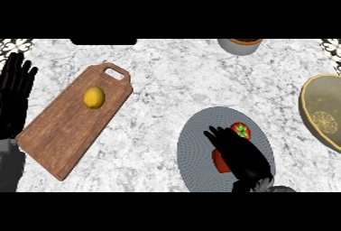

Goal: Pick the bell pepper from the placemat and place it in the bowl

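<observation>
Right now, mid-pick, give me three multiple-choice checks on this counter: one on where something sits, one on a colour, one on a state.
1. Where is the lemon?
A. on the cutting board
B. in the bowl
C. on the placemat

2. What colour is the bell pepper?
A. yellow
B. red with a green stem
C. purple

3. What is the right hand doing?
A. resting at the counter's edge
B. over the pepper on the placemat
C. inside the bowl

Answers:
1 A, the lemon lies on the wooden board.
2 B, red shows beside the hand.
3 B, the hand covers much of the pepper.

The left hand rests open at the left edge.
</observation>
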You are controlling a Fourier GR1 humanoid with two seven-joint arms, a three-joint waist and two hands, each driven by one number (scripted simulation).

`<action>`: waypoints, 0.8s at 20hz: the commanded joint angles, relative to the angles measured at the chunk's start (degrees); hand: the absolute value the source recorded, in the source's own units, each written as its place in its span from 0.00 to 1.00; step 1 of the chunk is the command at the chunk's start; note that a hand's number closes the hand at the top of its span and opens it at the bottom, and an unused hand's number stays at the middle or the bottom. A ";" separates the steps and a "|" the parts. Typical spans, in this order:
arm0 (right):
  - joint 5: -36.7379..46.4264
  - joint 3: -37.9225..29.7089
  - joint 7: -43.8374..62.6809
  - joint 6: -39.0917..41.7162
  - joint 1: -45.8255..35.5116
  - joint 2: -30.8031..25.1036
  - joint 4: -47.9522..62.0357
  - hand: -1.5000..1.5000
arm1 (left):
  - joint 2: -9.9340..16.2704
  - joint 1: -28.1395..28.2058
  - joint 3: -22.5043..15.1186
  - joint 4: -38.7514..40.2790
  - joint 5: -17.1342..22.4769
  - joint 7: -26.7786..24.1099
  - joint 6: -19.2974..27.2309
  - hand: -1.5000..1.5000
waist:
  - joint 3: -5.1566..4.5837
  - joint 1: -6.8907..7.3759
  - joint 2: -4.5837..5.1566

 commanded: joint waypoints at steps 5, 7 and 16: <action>3.79 -2.65 -1.59 -3.66 -1.44 2.55 9.46 0.00 | -2.12 -2.27 -0.01 4.04 -2.59 -2.65 0.60 0.50 | 0.00 -0.06 0.06; 4.66 -1.72 -0.96 -2.83 0.32 3.50 7.89 0.00 | -2.15 -0.50 0.25 1.23 -2.07 -0.70 -0.30 0.50 | 0.00 -0.03 0.00; 7.08 -4.43 -12.18 -10.41 0.20 -0.26 8.32 1.00 | -2.68 1.64 1.42 1.67 -3.20 -4.13 -1.09 0.50 | -0.01 -0.05 -0.02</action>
